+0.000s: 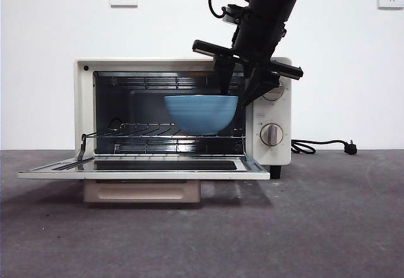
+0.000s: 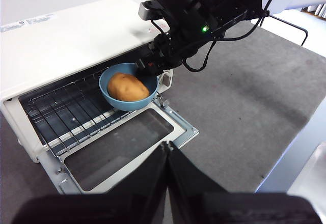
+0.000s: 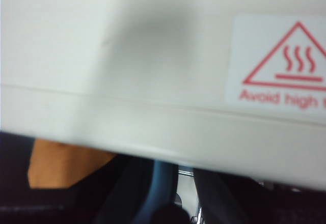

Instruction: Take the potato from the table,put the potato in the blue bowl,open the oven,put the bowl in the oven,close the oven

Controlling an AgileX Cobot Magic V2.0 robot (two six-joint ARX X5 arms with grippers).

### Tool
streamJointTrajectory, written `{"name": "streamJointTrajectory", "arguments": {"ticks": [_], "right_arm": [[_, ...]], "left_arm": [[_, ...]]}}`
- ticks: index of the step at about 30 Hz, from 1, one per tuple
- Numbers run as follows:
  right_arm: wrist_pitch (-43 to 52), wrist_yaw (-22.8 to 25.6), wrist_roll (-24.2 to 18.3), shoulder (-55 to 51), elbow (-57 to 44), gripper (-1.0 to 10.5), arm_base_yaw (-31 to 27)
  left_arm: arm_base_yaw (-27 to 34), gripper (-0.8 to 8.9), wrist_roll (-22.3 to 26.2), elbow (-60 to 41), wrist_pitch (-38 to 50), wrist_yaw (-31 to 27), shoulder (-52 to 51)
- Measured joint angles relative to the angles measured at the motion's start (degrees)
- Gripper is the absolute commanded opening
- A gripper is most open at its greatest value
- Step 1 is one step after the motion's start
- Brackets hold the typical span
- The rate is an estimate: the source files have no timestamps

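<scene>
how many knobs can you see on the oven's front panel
2: the upper knob, partly hidden behind the right gripper, and the lower knob directly beneath it, in full view.

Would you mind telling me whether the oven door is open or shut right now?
Open. The oven has its door folded down flat, exposing the rack, where the blue bowl rests.

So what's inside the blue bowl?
A potato sits inside the blue bowl, which rests on the rack of the open oven. From the front the bowl's wall hides it; anything beneath the potato is covered.
</scene>
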Motion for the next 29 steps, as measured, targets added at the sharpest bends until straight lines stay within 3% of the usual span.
{"name": "streamJointTrajectory", "arguments": {"ticks": [14,23,29], "right_arm": [[-8.2,-0.59,-0.52,-8.35,0.04,1.7,0.0],[-23.45,-4.22,-8.87,-19.65,0.04,1.7,1.51],[-28.02,-6.21,-13.25,-31.23,0.04,1.7,1.55]], "left_arm": [[0.0,-0.08,0.5,0.0,0.04,-0.04,0.17],[1.33,-0.08,1.2,-0.9,6.12,-2.82,3.85],[6.01,-0.08,-1.49,-8.57,14.69,3.17,8.85]]}}
